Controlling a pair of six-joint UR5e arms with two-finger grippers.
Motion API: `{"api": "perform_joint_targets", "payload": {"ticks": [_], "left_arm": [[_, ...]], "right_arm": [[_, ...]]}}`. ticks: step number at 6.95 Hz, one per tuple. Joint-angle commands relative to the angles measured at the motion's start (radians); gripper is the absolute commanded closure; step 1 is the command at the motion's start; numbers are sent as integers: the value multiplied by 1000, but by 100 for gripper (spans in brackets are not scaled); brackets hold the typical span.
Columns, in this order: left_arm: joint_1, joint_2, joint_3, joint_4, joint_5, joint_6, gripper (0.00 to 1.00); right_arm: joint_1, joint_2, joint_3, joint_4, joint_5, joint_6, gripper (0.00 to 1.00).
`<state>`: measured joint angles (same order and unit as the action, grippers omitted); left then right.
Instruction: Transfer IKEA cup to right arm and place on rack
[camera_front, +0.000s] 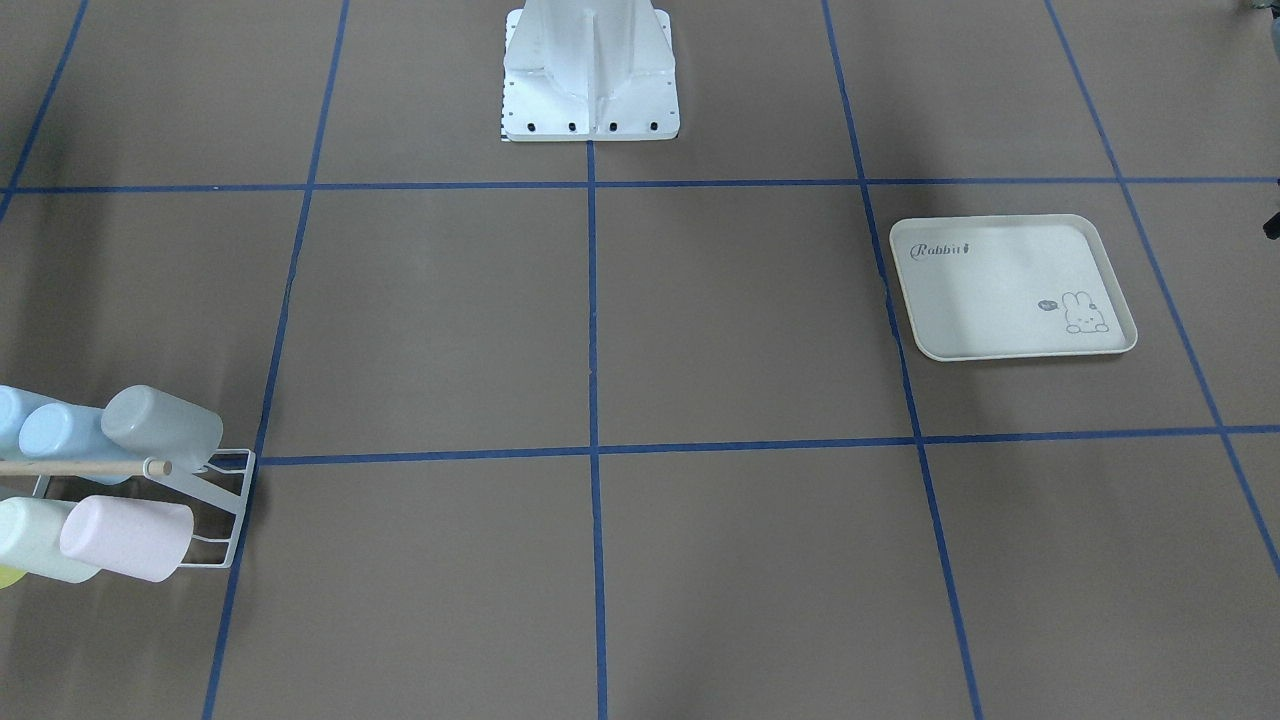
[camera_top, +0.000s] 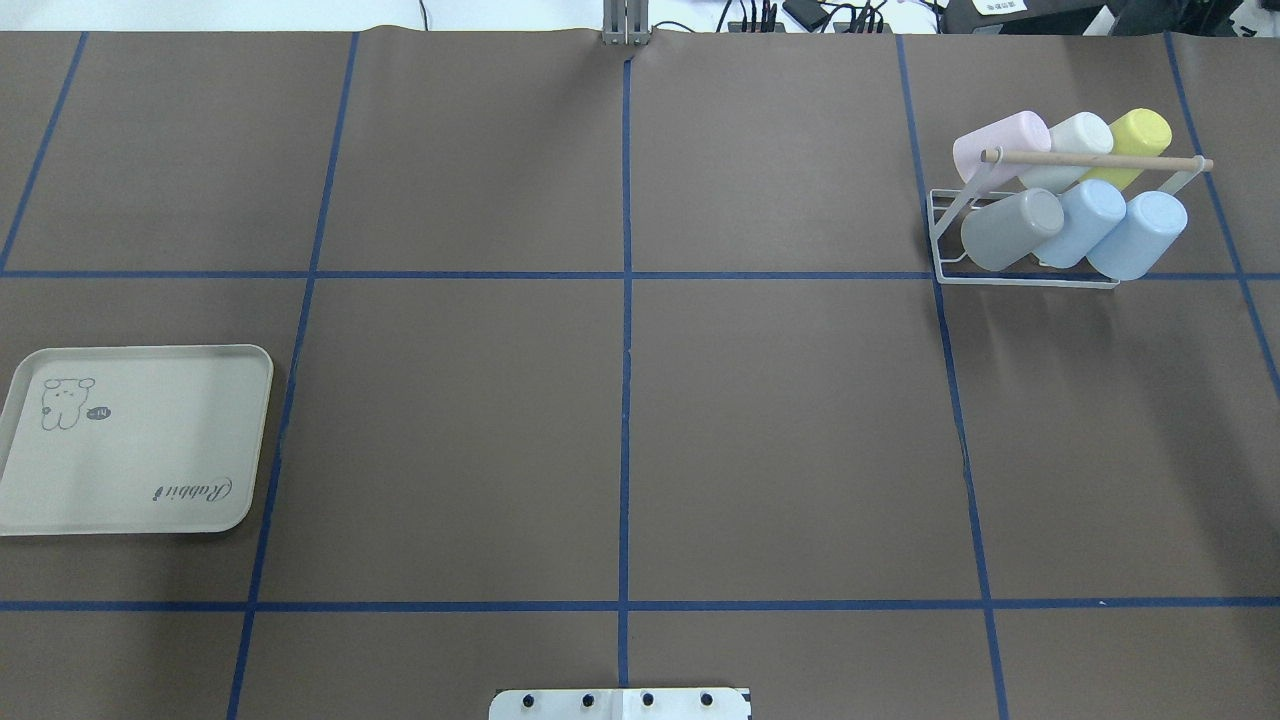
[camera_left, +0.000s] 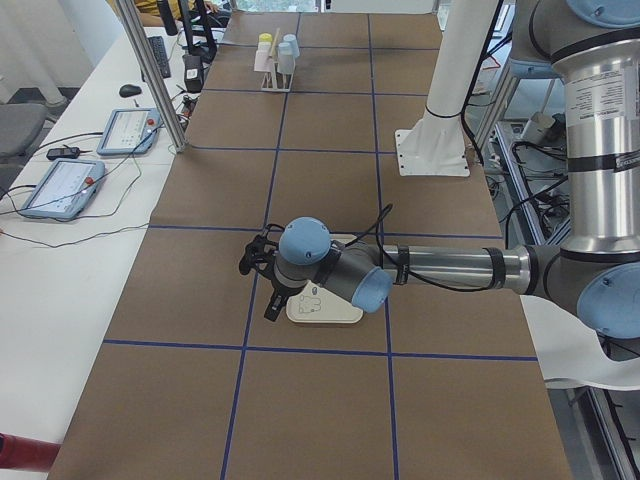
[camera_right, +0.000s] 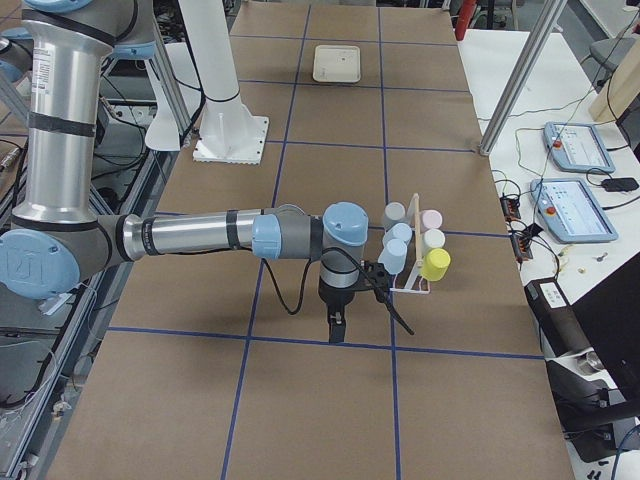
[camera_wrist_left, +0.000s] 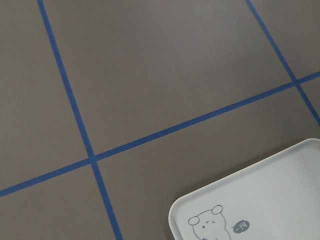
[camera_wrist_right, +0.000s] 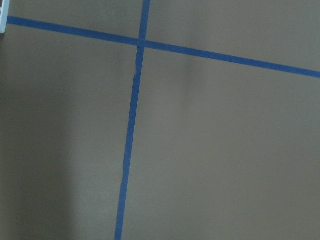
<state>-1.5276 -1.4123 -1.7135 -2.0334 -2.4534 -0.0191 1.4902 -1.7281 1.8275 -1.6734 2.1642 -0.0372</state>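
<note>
Judged complete | six pastel plastic cups (camera_top: 1012, 230) slung mouth-down over white wire rack (camera_top: 1095, 160) prongs, seated by gravity | black two-finger left gripper (camera_left: 272, 305), right gripper (camera_right: 338, 330): opening and hold, cannot tell

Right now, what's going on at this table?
Nothing is being handled. Six cups sit on the rack, and the tray is empty. The left arm hovers at the tray and the right arm reaches in beside the rack. Neither seems to carry a cup. With no cup left off the rack, the job looks finished.
</note>
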Motion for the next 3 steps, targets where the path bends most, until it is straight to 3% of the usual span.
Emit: {"api": "perform_joint_targets", "payload": {"ticks": [1, 3], "left_arm": [[-48, 10, 6, 71, 69, 109, 0], [-97, 9, -32, 128, 216, 197, 0]], "right_arm": [[19, -2, -36, 1, 55, 0, 1], [71, -8, -39, 1, 45, -4, 1]]}}
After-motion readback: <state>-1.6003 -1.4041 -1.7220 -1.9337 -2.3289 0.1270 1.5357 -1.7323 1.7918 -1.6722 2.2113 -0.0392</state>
